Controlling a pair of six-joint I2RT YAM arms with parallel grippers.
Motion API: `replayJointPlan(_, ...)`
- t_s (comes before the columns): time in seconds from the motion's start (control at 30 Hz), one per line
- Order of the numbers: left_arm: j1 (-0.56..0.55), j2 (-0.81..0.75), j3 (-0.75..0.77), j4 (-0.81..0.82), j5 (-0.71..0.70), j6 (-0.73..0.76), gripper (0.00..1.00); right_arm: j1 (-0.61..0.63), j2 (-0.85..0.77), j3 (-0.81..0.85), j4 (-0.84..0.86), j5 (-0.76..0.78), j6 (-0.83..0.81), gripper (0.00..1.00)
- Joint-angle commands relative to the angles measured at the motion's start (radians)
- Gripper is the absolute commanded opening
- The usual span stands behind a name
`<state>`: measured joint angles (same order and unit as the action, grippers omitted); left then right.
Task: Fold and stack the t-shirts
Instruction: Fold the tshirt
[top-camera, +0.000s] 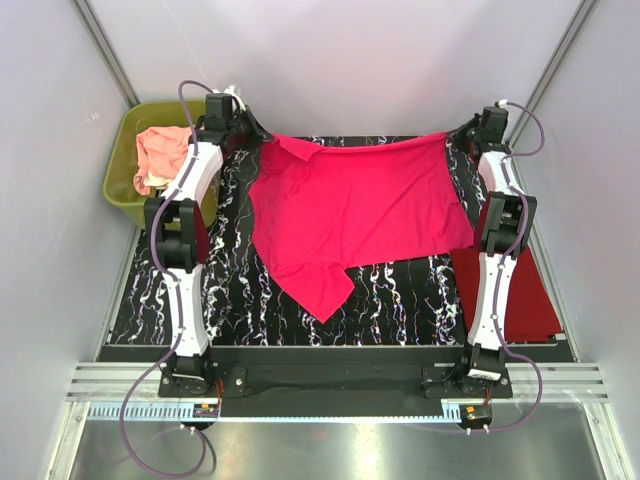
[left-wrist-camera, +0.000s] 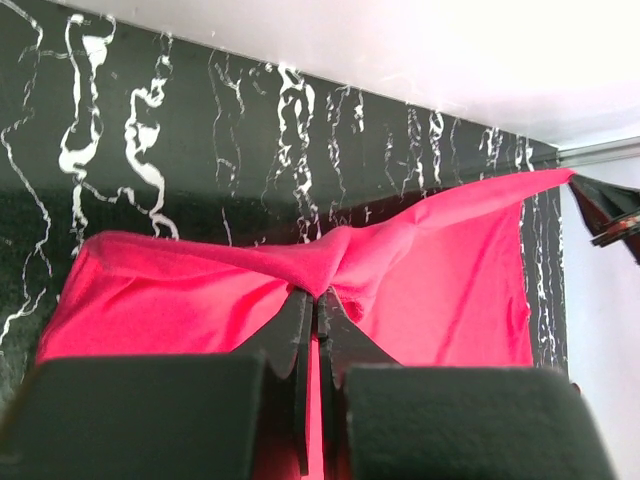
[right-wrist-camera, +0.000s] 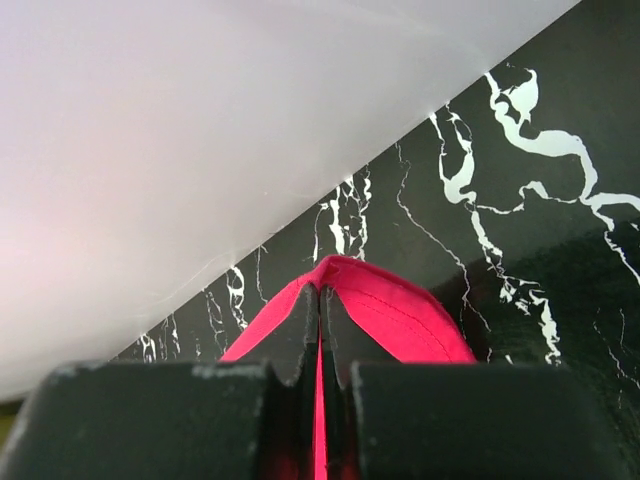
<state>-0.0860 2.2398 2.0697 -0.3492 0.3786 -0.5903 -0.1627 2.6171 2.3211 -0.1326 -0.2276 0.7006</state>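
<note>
Pinched tight, left jaws and right jaws each hold a far corner of the hot pink t-shirt, which lies spread and unfolded over the desk. The red t-shirt lies to the right and the peach t-shirt sits in the tub, so folding looks barely begun.

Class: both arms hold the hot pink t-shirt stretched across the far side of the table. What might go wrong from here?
1. The left end effector and the right end effector each pinch only a small bit of the hot pink t-shirt; more tension might pull it free.
2. Its lower part lies skewed on the table, so a fold may come out crooked.
</note>
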Motion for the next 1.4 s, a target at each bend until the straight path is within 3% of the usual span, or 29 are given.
replayJointPlan(0.0, 0.003, -0.048, 0.037, -0.046, 0.0, 0.007, 0.0, -0.001, -0.044, 0.054, -0.054, 0.001, -0.01, 0.0)
replayJointPlan(0.3, 0.002, -0.21, -0.175, -0.172, -0.032, 0.06, 0.0, -0.012, -0.172, -0.088, -0.163, -0.006, -0.055, 0.0)
replayJointPlan(0.67, -0.001, -0.273, -0.241, -0.304, -0.009, 0.066, 0.0, -0.018, -0.268, -0.213, -0.259, -0.009, -0.108, 0.0)
replayJointPlan(1.0, -0.009, -0.328, -0.427, -0.291, -0.003, 0.069, 0.0, -0.027, -0.296, -0.284, -0.315, 0.002, -0.131, 0.0)
replayJointPlan(1.37, -0.012, -0.341, -0.468, -0.292, 0.0, 0.063, 0.0, -0.028, -0.31, -0.312, -0.34, 0.025, -0.153, 0.0)
